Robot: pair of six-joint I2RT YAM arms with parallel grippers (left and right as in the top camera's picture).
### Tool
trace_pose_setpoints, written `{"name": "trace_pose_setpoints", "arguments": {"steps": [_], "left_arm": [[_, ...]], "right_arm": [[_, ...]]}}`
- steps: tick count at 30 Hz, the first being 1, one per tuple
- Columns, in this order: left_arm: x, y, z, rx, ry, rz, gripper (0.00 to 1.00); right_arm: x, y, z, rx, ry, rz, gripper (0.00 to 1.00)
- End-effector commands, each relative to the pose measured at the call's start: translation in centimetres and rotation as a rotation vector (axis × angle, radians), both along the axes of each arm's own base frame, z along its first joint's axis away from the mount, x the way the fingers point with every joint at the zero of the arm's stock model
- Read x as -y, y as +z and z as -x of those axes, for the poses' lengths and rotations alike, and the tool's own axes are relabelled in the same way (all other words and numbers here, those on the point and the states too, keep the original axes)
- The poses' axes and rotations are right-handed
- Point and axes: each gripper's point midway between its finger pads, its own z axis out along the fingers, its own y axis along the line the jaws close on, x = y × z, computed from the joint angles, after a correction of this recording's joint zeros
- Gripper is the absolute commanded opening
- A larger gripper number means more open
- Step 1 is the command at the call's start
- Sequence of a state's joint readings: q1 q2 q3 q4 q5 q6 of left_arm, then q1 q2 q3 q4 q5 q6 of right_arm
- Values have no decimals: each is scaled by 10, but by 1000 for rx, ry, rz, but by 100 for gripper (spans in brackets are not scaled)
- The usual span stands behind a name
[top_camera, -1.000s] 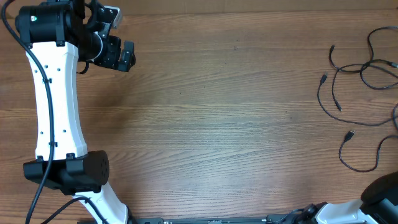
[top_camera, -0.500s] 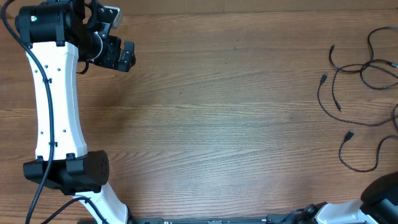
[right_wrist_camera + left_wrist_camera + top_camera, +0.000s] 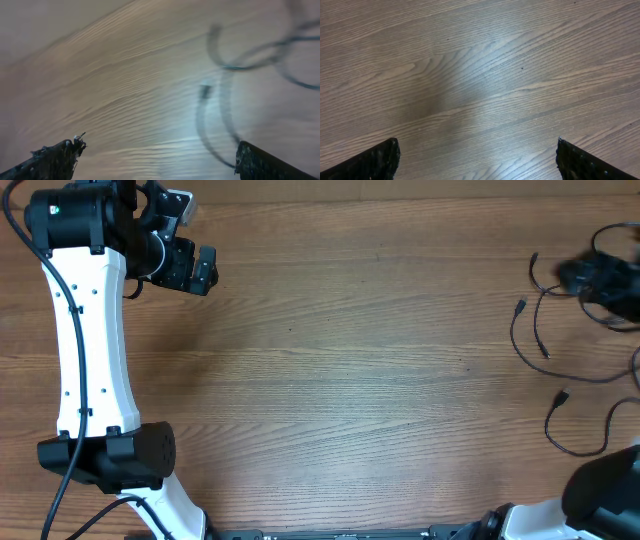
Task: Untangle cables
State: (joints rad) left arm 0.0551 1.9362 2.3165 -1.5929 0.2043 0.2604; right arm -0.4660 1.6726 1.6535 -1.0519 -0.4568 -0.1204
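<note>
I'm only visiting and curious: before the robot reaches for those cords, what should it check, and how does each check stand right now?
1. Is the right gripper open: ok, jaws wide apart.
2. Is it over the cables: ok, cords show in its wrist view.
3. Is the cord to take clear: not ok, that view is blurred.
4. Are all cables in sight: cannot tell, they run off the overhead picture's right edge.
5. Is the left gripper open and away from the cables: ok, it is over bare table.
</note>
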Motion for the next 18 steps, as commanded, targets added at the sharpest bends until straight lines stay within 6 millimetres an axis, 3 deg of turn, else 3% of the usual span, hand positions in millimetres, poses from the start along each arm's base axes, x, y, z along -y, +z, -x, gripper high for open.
{"name": "trace_pose_setpoints", "arguments": {"steps": [1, 9, 13, 18], "left_arm": [[-5, -2, -2, -8, 24, 2, 100], [-5, -2, -2, -8, 24, 2, 99], [-5, -2, -2, -8, 24, 2, 100], [-5, -2, -2, -8, 24, 2, 100]], "right_arm": [[-56, 17, -7, 49, 149, 9, 100], [-173, 22, -15, 90, 434, 15, 100], [-203, 19, -10, 80, 498, 45, 100], [-222, 18, -5, 76, 544, 47, 100]]}}
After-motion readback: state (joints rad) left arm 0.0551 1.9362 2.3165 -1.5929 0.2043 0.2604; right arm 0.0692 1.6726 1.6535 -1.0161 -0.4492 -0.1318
